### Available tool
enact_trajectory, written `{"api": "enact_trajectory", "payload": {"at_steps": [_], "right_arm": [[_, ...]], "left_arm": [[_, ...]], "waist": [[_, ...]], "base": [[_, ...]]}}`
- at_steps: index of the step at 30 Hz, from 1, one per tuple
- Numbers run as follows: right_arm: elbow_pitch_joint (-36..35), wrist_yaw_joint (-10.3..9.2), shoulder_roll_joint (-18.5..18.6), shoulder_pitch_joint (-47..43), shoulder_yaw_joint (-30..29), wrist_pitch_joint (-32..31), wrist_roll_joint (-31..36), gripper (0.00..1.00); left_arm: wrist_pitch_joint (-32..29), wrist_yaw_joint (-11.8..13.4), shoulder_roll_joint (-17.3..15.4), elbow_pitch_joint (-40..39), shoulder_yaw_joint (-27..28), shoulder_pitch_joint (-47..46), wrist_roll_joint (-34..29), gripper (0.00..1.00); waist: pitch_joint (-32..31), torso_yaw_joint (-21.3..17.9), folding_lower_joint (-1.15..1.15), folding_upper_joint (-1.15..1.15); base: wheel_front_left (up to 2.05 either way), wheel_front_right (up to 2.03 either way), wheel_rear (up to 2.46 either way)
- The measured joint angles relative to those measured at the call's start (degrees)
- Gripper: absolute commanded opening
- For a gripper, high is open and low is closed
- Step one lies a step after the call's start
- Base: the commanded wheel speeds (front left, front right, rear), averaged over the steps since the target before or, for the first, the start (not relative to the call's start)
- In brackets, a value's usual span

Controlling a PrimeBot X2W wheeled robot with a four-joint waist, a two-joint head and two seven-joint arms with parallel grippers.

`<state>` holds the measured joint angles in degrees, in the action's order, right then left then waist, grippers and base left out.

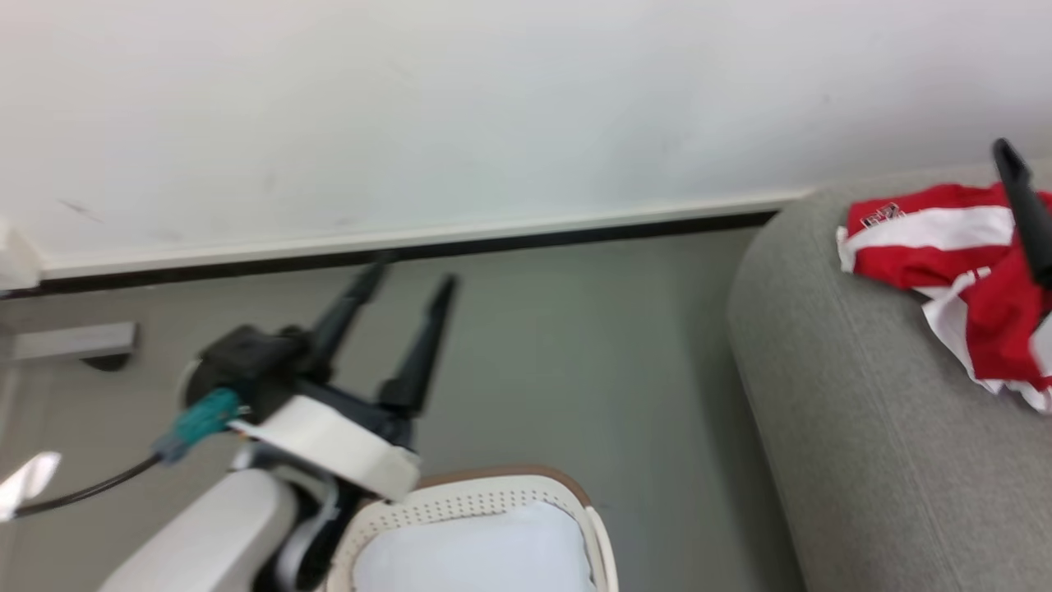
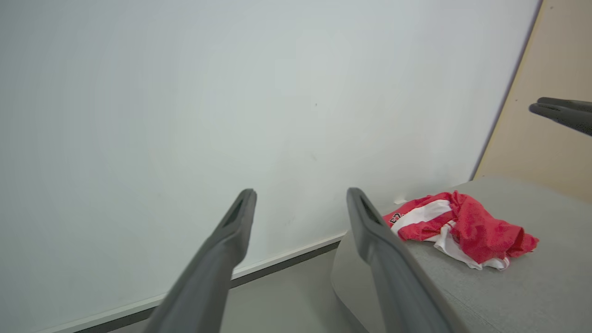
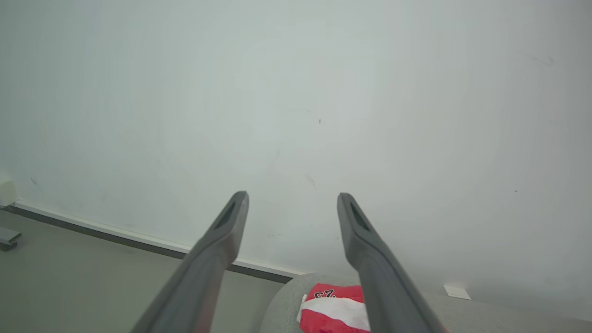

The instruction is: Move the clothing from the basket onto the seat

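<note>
One soft, crumpled heap of red-and-white clothing (image 1: pixel 945 238) lies near the rounded corner of the woven grey seat (image 1: pixel 863 411). Beside it on the smooth floor (image 1: pixel 575 345) stands the perforated white basket (image 1: pixel 460 501), brown-rimmed. The left pincer (image 1: pixel 412 275) and right pincer (image 3: pixel 292 198) both gape wide, empty.

The basket (image 1: pixel 493 497) is cut off by the head view's near edge. The clothing (image 1: pixel 920 238) is cropped at the right, partly covered by a finger (image 1: pixel 1023 205) of the right claw (image 3: pixel 292 199).
</note>
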<state>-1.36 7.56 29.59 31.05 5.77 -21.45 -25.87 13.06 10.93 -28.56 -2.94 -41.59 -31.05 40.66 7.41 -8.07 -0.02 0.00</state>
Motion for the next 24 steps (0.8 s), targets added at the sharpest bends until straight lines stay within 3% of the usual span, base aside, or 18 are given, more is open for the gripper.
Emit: {"api": "enact_trajectory", "payload": {"at_steps": [7,11,16,19,24], "right_arm": [[-1.29,0.0,-9.12,-6.89,-1.03,7.43,2.99,1.0],[-1.9,0.0,-14.83,-14.75,-2.59,12.72,5.73,1.0],[-2.36,-0.01,-20.26,-22.31,-2.67,21.69,7.97,1.0],[-1.62,-0.01,-22.45,-25.71,-2.36,26.48,8.69,1.0],[0.93,-0.01,-23.7,-28.84,-1.08,32.14,11.96,1.0]], "left_arm": [[1.35,4.64,-5.53,-0.54,6.73,7.19,1.37,1.0],[1.75,6.76,-5.33,-0.67,11.34,14.08,3.52,1.0],[2.02,6.69,-2.69,-1.16,17.02,22.14,2.44,1.0],[2.03,6.42,-0.48,-1.67,21.49,25.15,-2.37,1.0],[2.08,3.19,5.64,-0.82,26.7,30.3,-8.08,1.0]], "waist": [[-3.44,3.64,0.0,0.0],[-5.3,5.57,0.0,0.0],[-7.15,7.28,0.0,0.0],[-7.51,7.89,0.0,0.0],[-7.51,7.88,0.01,0.0]], "base": [[0.0,0.0,0.0],[0.0,0.0,0.0],[0.0,0.0,0.0],[0.0,0.0,0.0],[0.0,0.0,0.0]]}}
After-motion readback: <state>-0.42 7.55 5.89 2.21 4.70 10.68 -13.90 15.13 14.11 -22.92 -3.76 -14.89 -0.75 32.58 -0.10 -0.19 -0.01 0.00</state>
